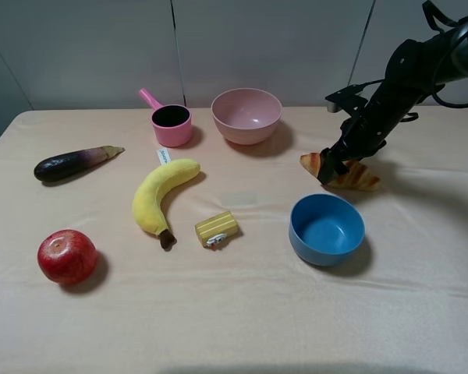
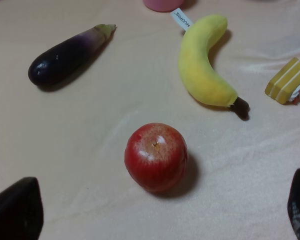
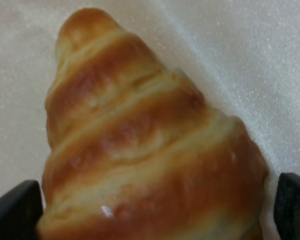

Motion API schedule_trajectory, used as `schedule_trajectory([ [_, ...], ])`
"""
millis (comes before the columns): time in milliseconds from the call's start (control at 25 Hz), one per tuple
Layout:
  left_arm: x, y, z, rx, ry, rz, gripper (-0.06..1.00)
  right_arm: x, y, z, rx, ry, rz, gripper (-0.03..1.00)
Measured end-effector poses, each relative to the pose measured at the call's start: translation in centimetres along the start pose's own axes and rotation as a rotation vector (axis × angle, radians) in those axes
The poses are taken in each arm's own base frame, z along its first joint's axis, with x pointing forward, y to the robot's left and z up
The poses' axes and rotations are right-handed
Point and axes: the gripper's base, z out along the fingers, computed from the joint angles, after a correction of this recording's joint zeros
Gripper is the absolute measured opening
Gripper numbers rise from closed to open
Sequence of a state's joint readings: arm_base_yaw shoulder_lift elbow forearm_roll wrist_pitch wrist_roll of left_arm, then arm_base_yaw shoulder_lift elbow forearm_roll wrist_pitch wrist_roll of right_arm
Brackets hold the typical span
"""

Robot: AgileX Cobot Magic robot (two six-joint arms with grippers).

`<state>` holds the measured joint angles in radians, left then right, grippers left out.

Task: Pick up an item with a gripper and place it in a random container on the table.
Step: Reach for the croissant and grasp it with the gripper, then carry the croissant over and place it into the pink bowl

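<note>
Golden-brown ridged toy croissant (image 1: 360, 179) is lying on the pale peach tablecloth (image 1: 249, 319), near the round blue plastic bowl (image 1: 326, 234) and apart from the round pale pink plastic bowl (image 1: 246, 129). The black right gripper (image 1: 332, 171) is straddling it, jaws spread. The black left gripper (image 2: 157, 209) is hanging spread wide and holding nothing, near a shiny red apple (image 2: 156, 157).

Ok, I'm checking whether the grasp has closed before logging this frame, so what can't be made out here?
- Exterior high: the right end effector covers the middle of the croissant, hiding any contact.
- Right wrist: the croissant fills the frame, its wide end cut off; the fingertips barely show, so the grip is unclear.
- Left wrist: the pink cup is cut by the edge.
</note>
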<state>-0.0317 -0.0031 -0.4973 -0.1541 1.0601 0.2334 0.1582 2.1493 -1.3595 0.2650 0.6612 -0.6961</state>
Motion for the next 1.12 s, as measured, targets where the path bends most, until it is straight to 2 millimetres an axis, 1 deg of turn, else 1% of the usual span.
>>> schedule_trajectory([
  [240, 0.0, 0.0, 0.0, 0.0, 0.0, 0.0, 0.99, 0.0, 0.0, 0.0, 0.0, 0.0, 0.0, 0.69],
  [320, 0.0, 0.0, 0.0, 0.0, 0.0, 0.0, 0.99, 0.0, 0.0, 0.0, 0.0, 0.0, 0.0, 0.63],
  [440, 0.0, 0.0, 0.0, 0.0, 0.0, 0.0, 0.99, 0.0, 0.0, 0.0, 0.0, 0.0, 0.0, 0.49],
  [480, 0.0, 0.0, 0.0, 0.0, 0.0, 0.0, 0.99, 0.01, 0.01, 0.0, -0.001, 0.001, 0.0, 0.48],
  [1120, 0.0, 0.0, 0.0, 0.0, 0.0, 0.0, 0.99, 0.03, 0.06, -0.16, -0.013, 0.021, -0.008, 0.48],
])
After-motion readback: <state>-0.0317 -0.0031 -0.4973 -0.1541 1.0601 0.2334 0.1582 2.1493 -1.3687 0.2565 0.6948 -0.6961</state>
